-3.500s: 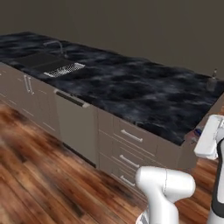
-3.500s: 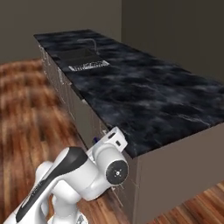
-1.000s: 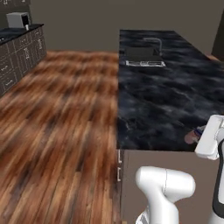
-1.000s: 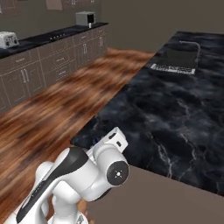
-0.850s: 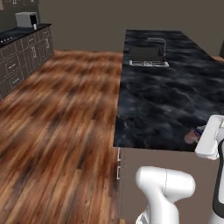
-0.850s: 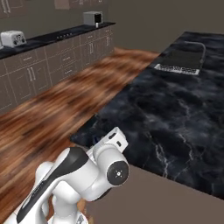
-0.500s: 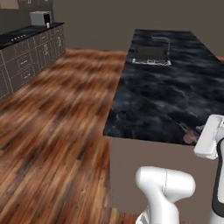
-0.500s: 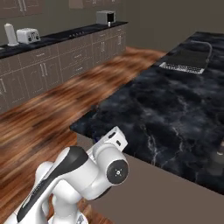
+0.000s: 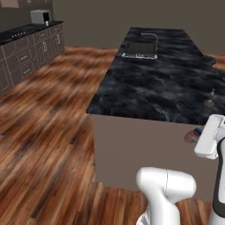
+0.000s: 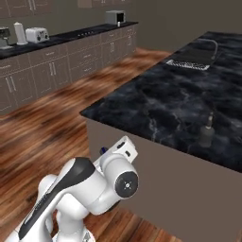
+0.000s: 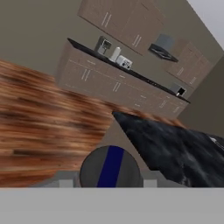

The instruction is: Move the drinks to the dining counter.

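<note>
We carry a can toward the dining counter.

Nearest us, our gripper (image 11: 111,181) is closed on the can (image 11: 110,167), its round top with a blue stripe between the fingers, short of the dining counter (image 9: 162,83). On that counter's near end stands the dark bottle (image 10: 206,130); farther along sit the sink (image 9: 139,49) and faucet (image 10: 211,45).

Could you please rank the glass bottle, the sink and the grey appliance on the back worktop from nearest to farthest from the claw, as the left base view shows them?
Measured from the claw, low right, holding the can:
1. Glass bottle, at the near right edge of the island.
2. Sink, at the island's far end.
3. Grey appliance, on the far-left worktop.
</note>
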Robot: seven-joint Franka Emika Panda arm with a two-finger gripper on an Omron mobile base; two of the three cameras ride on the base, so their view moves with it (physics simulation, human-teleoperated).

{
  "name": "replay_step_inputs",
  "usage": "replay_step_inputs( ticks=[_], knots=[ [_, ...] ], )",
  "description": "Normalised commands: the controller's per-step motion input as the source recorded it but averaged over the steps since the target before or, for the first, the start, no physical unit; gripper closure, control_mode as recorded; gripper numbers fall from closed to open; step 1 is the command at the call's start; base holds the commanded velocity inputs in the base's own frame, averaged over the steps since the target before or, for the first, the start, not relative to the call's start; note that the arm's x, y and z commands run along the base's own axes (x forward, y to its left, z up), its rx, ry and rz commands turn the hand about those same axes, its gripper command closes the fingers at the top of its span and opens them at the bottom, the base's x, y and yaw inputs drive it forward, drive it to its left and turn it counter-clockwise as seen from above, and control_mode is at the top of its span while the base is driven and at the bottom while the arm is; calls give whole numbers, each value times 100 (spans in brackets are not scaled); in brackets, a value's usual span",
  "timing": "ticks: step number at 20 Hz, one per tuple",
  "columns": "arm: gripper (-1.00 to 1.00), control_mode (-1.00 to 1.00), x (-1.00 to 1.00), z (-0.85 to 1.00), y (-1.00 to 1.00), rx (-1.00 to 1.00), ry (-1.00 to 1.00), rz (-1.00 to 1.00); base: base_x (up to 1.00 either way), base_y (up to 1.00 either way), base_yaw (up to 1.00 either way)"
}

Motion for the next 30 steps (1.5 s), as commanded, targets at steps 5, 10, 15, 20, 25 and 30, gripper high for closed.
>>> replay_step_inputs(
  ticks=[5,10,15,20,25,30],
  knots=[
    [100,100,0,0,0,0,0,0,-28,-38,0],
    [100,100,0,0,0,0,0,0,0,-57,0],
    [100,100,0,0,0,0,0,0,0,-80,0],
    [100,100,0,0,0,0,0,0,0,-85,0],
    [100,100,0,0,0,0,0,0,2,-74,0],
    [100,100,0,0,0,0,0,0,35,-36,0]
  ],
)
